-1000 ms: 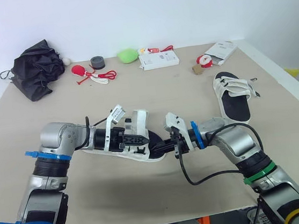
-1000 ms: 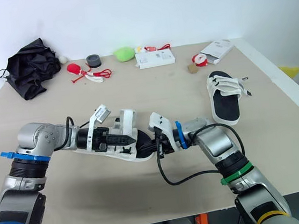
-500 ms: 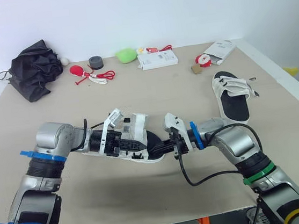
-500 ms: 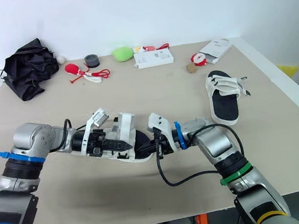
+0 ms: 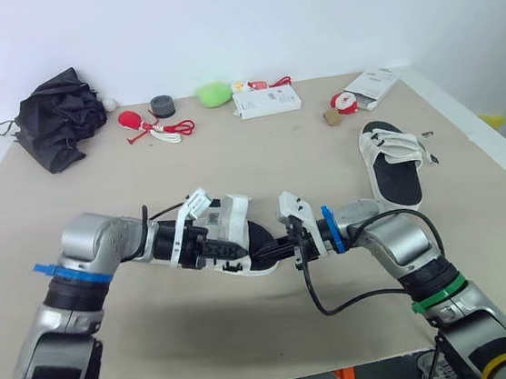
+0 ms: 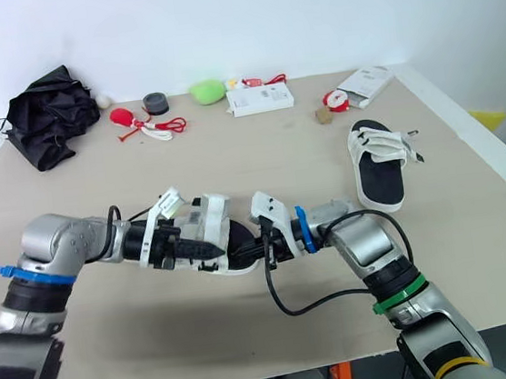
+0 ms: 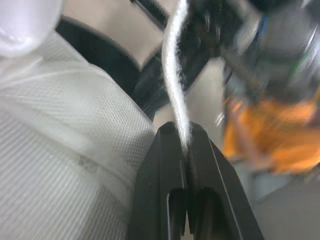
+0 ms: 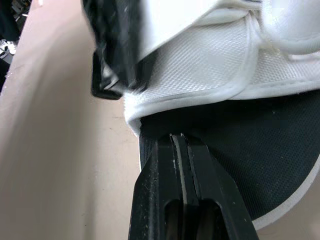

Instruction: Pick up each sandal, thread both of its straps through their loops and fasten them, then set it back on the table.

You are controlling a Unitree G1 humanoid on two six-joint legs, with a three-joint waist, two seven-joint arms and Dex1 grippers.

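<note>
A white sandal with a black sole (image 5: 241, 241) is held between both grippers just above the middle of the table (image 5: 260, 170). My left gripper (image 5: 225, 247) is shut on the thin edge of a white strap (image 7: 176, 85) of this sandal. My right gripper (image 5: 275, 254) is shut on the rim of the black sole (image 8: 235, 150), under the white upper. A second sandal (image 5: 395, 166) lies flat at the right of the table, its straps loose across it.
Along the back edge lie a black folded umbrella (image 5: 63, 115), a red and white cord toy (image 5: 150, 126), a grey tape roll (image 5: 163, 105), a green lump (image 5: 216, 93), a white box (image 5: 267, 102) and an opened packet (image 5: 371, 86). Bare tabletop surrounds the held sandal.
My left gripper has slid a little lower and nearer the right gripper, taking the strap with it. The right arm has stayed in place.
</note>
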